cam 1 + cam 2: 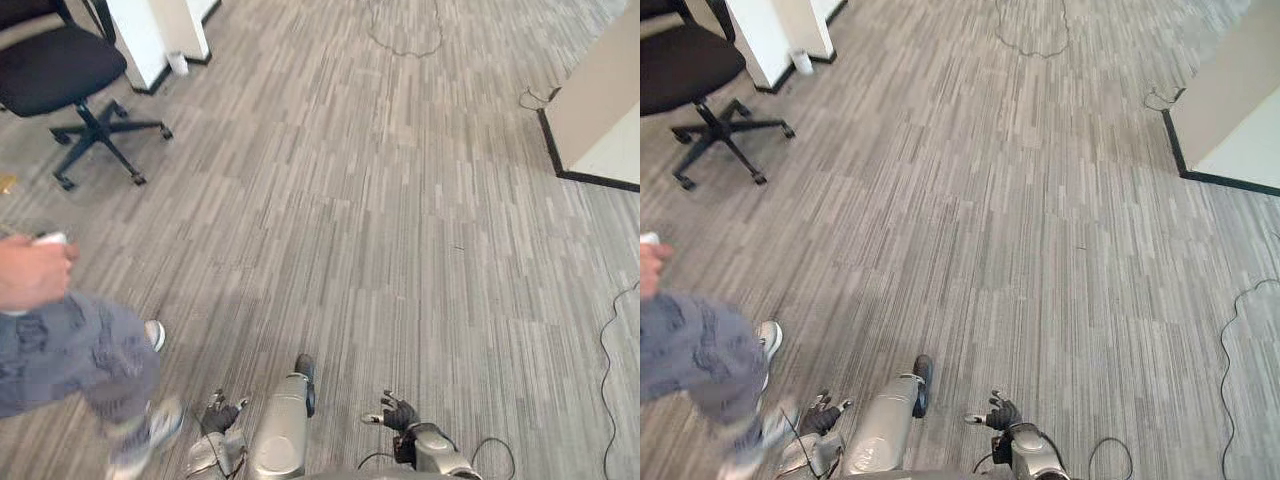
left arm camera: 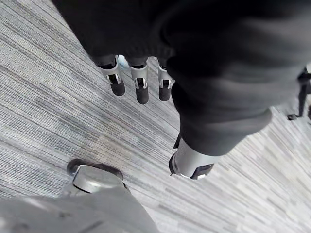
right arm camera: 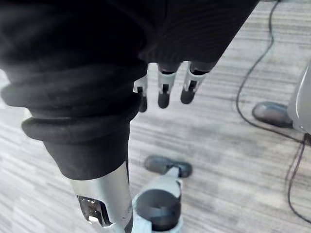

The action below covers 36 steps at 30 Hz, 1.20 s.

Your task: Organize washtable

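My left hand (image 1: 222, 412) hangs low at my side over grey striped carpet (image 1: 380, 220). Its fingers (image 2: 141, 85) are straight and relaxed, with nothing in them. On the other side my right hand (image 1: 397, 412) hangs the same way, its fingers (image 3: 164, 92) loose and empty above the carpet.
A person (image 1: 60, 345) walks close by at my left, their hand (image 1: 30, 272) holding a small white thing. A black office chair (image 1: 70, 75) stands at the far left beside a white pillar base (image 1: 160, 35). A beige cabinet (image 1: 600, 110) stands at the far right.
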Motion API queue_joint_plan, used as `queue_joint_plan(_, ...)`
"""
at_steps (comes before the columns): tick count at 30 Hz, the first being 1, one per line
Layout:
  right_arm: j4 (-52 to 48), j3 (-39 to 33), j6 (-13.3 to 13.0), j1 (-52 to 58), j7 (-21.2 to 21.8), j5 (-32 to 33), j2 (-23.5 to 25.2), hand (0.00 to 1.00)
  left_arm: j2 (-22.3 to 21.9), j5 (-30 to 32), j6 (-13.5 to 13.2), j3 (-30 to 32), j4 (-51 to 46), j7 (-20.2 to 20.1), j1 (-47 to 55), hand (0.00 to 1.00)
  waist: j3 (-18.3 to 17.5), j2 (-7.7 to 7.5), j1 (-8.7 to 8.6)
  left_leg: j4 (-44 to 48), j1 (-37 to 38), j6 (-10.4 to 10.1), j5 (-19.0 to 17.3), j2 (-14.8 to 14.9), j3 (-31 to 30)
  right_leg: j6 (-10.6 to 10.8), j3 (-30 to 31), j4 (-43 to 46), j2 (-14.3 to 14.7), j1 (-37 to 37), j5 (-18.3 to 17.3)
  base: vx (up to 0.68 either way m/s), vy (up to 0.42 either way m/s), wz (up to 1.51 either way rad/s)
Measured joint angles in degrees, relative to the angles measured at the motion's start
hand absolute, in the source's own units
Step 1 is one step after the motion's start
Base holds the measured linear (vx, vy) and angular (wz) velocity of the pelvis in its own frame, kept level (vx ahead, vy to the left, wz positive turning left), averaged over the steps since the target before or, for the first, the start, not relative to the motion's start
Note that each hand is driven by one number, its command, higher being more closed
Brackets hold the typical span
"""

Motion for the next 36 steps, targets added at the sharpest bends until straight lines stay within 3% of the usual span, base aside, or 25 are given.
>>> queue_joint_plan(2, 0.3, -1.6, 0.0, 0.6, 0.0, 0.0, 0.4, 0.0, 0.9, -1.0, 0.3, -0.6, 2.2, 0.0, -0.1, 0.0, 0.0, -0.69, -0.38, 1.9, 3.6, 1.6, -5.1, -2.0, 0.1, 4.6, 1.8, 19.5, -2.8, -6.4, 2.7, 0.73, 0.348, 0.06)
queue_joint_plan(3, -0.5, -3.0, 0.0, 1.4, 0.1, 0.0, 0.4, 0.0, 1.7, -1.0, 0.5, -1.6, 2.8, 0.1, -0.1, 0.0, 0.2, -1.12, -0.94, 1.6, 8.1, 1.9, -7.8, -3.6, 0.2, 6.2, 3.1, 36.4, -4.4, -12.1, 6.7, 0.49, 0.245, 0.14)
queue_joint_plan(4, -0.9, -3.4, -0.2, 1.3, 0.1, 0.1, 0.3, 0.0, 2.0, -1.0, 0.7, -2.0, 3.1, 0.2, 0.0, 0.0, 0.2, -1.11, -1.48, 1.2, 10.7, 2.2, -9.0, -4.1, 0.1, 5.9, 2.7, 43.0, -4.9, -14.1, 7.0, 0.61, 0.275, 0.26)
queue_joint_plan(6, -1.7, -3.3, -1.0, 1.6, 0.1, 0.1, -0.3, 0.0, 2.0, -1.0, 1.2, -3.2, 3.4, 0.2, 0.6, 0.0, -0.1, 0.16, -2.87, -4.4, 21.7, 3.6, -11.0, -4.8, -0.4, 1.5, -5.1, 51.5, -6.9, -19.9, 4.0, 0.59, 0.222, 0.23)
queue_joint_plan(9, -3.8, -3.3, -1.8, 1.2, 0.1, 0.1, -0.6, 0.0, 2.0, -0.9, 1.2, -3.5, 3.7, 0.0, -0.6, 0.0, -0.3, 0.36, -4.11, -11.1, 29.7, 3.7, -12.3, -4.5, -2.3, -0.3, -14.0, 40.7, -6.3, -29.8, -0.1, 0.67, 0.144, 0.21)
queue_joint_plan(12, -3.7, -3.3, -1.9, -0.3, 0.0, 0.2, -2.2, 0.0, 1.5, -0.7, 1.2, -5.9, 5.2, -0.2, -2.1, 0.0, 0.4, 0.29, -5.62, -16.7, 38.1, 1.8, -13.8, -4.4, -3.6, 2.7, -21.9, 7.9, -3.8, -34.0, 6.2, 0.6, 0.056, 0.41)
queue_joint_plan(14, -3.8, -3.1, -2.1, -0.6, -0.1, 0.3, -2.2, 0.0, 1.6, 0.1, 1.2, -6.9, 5.9, -0.2, -2.0, 0.0, 0.3, -0.13, -6.49, -18.6, 43.7, -1.6, -15.8, -4.8, -4.8, 1.4, -23.5, 3.3, -2.8, -36.6, 8.0, 0.76, 0.014, 0.48)
queue_joint_plan(15, -3.7, -3.1, -2.0, -0.3, -0.1, 0.3, -2.2, 0.0, 1.8, 1.0, 1.1, -7.2, 5.5, -0.3, -1.2, 0.0, -0.6, -0.83, -6.77, -17.0, 46.2, -2.9, -16.6, -5.0, -5.8, -1.2, -23.2, 4.2, -1.8, -37.2, 7.9, 0.89, -0.05, 0.6)
queue_joint_plan(16, -3.7, -3.1, -1.7, 0.2, 0.1, 0.3, -2.0, 0.0, 2.1, 1.7, 0.6, -7.6, 5.7, -0.2, -0.9, 0.0, -1.6, -1.08, -7.38, -11.3, 45.6, -3.9, -17.2, -4.9, -7.7, -9.4, -20.1, 4.4, 0.1, -37.1, 12.0, 1.09, -0.071, 0.65)
queue_joint_plan(17, -3.8, -3.4, -1.5, 0.2, 0.1, 0.3, -2.0, 0.0, 1.9, 1.9, 0.6, -7.6, 6.0, -0.3, -0.8, 0.0, -2.0, 0.06, -8.01, -6.5, 44.1, -3.9, -17.2, -4.0, -8.1, -10.8, -19.5, 5.9, 0.9, -37.1, 14.0, 1.07, -0.089, 0.54)
queue_joint_plan(18, -4.2, -3.8, -1.5, 0.2, 0.2, 0.3, -3.1, 0.0, 0.2, 2.0, 0.7, -7.2, 6.6, -0.3, -0.8, 0.0, -3.6, 2.83, -8.33, 5.6, 39.6, -6.9, -14.7, -0.7, -8.2, -11.8, -20.6, 7.6, 3.1, -35.9, 15.5, 1.0, -0.029, 0.08)
queue_joint_plan(19, -4.8, -3.5, -1.2, 0.2, 0.2, 0.3, -4.3, 0.0, -0.8, 1.9, 0.8, -6.1, 6.8, -0.4, -0.7, 0.0, -3.1, 6.54, -7.68, 18.6, 35.6, -7.1, -4.9, 2.6, -8.1, -10.9, -20.8, 7.3, 6.4, -32.2, 14.7, 0.8, 0.002, -0.21)
queue_joint_plan(20, -4.9, -2.8, -1.0, 0.2, 0.2, 0.5, -4.2, 0.0, -1.3, 1.9, 0.8, -5.4, 7.0, -0.4, -0.5, 0.0, -2.9, 7.68, -7.48, 24.2, 33.4, -8.4, 2.2, 4.2, -7.8, -10.8, -19.7, 6.4, 8.2, -30.1, 13.5, 0.63, 0.038, -0.43)
queue_joint_plan(21, -4.6, -2.6, -0.9, 0.1, 0.1, 0.8, -4.0, 0.0, -1.4, 1.8, 0.7, -5.1, 6.9, -0.5, -0.6, 0.0, -2.5, 8.45, -7.49, 32.3, 29.3, -8.0, 1.5, 6.7, -6.3, -10.7, -18.9, 5.4, 9.8, -27.0, 11.8, 0.62, 0.031, -0.41)
queue_joint_plan(22, -3.4, -2.8, -0.9, -0.3, 0.0, 1.2, -3.2, 0.0, -0.6, 1.5, 0.7, -5.0, 6.3, -0.8, -1.0, 0.0, -1.8, 7.2, -7.47, 39.6, 23.8, -6.0, -2.7, 8.5, -3.4, -9.9, -17.3, 4.2, 10.0, -22.5, 10.0, 0.76, 0.01, -0.36)
queue_joint_plan(24, -1.2, -2.8, -0.3, 0.0, 0.0, 2.4, -2.2, 0.0, 0.7, 1.3, 0.4, -4.9, 4.0, -1.2, -0.9, 0.0, -1.1, 4.51, -6.26, 39.4, 15.9, -4.3, -7.7, 8.0, -0.1, -8.4, -13.6, -2.3, 9.5, -12.9, 8.9, 0.89, 0.003, -0.5)
queue_joint_plan(25, -0.7, -2.8, 0.1, 0.2, 0.0, 2.8, -1.9, 0.0, 1.1, 1.2, 0.1, -4.8, 2.8, -1.4, -0.8, 0.0, -0.9, 3.13, -5.26, 33.1, 11.5, -3.9, -10.1, 6.3, 0.4, -7.2, -11.5, -5.1, 8.5, -9.0, 8.2, 0.83, 0.069, -0.82)
queue_joint_plan(28, -0.7, -3.3, 0.2, 0.0, 0.0, 2.8, -1.8, 0.0, 1.2, 1.2, 0.0, -4.5, 1.6, -1.3, -0.8, 0.0, 0.1, 2.56, -4.04, 13.4, 4.9, -4.3, -10.6, 2.3, -1.3, -4.5, -7.9, -7.1, 6.4, -4.4, 6.0, 0.59, 0.166, -0.72)
queue_joint_plan(29, -0.4, -3.4, 0.1, 0.2, -0.1, 2.8, -2.1, 0.0, 0.8, 1.2, 0.0, -4.6, 1.7, -1.3, -0.5, 0.0, 0.3, 3.25, -3.02, -4.1, 3.9, -7.5, -6.5, 0.7, -5.0, -2.6, -5.5, -7.7, 5.5, -2.5, 3.5, 0.71, 0.366, -1.13)
queue_joint_plan(30, 0.7, -3.1, 0.1, 0.5, -0.1, 2.8, -2.5, 0.0, 0.1, 1.2, 0.1, -4.7, 2.2, -1.3, 1.0, 0.0, -0.1, 4.62, -1.87, -10.4, 3.2, -9.4, -1.0, 1.9, -6.4, -1.7, -2.4, -8.8, 6.2, 0.4, 1.1, 0.73, 0.398, -1.25)
queue_joint_plan(31, 0.9, -3.1, 0.2, 0.9, -0.2, 2.7, -2.2, 0.0, 0.1, 0.9, 0.2, -4.4, 2.5, -1.2, 1.8, 0.0, -0.5, 4.26, -1.58, -8.3, 3.3, -8.4, 2.4, 1.6, -6.0, -1.3, -1.0, -8.7, 5.8, 1.6, 0.1, 0.66, 0.37, -1.01)
queue_joint_plan(32, 0.3, -3.2, 0.1, 1.8, -0.1, 2.6, -0.4, 0.0, 1.1, 0.2, 0.2, -3.2, 2.2, -1.0, 3.2, 0.0, -2.2, 1.48, -1.74, -4.1, 2.6, -5.1, 2.5, -0.2, -5.6, -1.3, -0.4, -5.8, 2.9, 1.4, -1.9, 0.56, 0.263, -0.55)
queue_joint_plan(34, -1.6, -3.3, -0.1, 2.8, 0.0, 2.4, 0.8, 0.0, 1.8, 0.1, 0.2, -2.8, 2.2, -0.7, 3.3, 0.0, -2.8, -0.61, -1.62, -0.7, 3.0, -1.3, -1.2, -1.0, -2.9, -0.1, 0.2, 5.9, -0.1, -2.8, -2.4, 0.7, 0.31, -0.4)
queue_joint_plan(35, -1.8, -3.5, -0.3, 3.2, 0.1, 2.2, 1.0, 0.0, 2.3, 0.0, 0.3, -2.9, 2.8, -0.7, 3.3, 0.0, -2.5, -1.3, -1.95, 0.6, 5.7, 0.5, -4.2, -2.6, -2.3, 2.6, 1.0, 18.9, -2.5, -7.1, -0.4, 0.66, 0.328, -0.34)
queue_joint_plan(36, -2.7, -3.9, -0.4, 3.4, 0.1, 2.2, 1.1, 0.0, 2.4, -0.2, 0.4, -2.9, 2.9, -0.5, 3.2, 0.0, -2.2, -1.59, -2.04, 0.9, 7.9, 1.0, -6.1, -3.0, -1.5, 3.0, 2.2, 26.6, -3.7, -9.7, 2.3, 0.71, 0.389, -0.2)
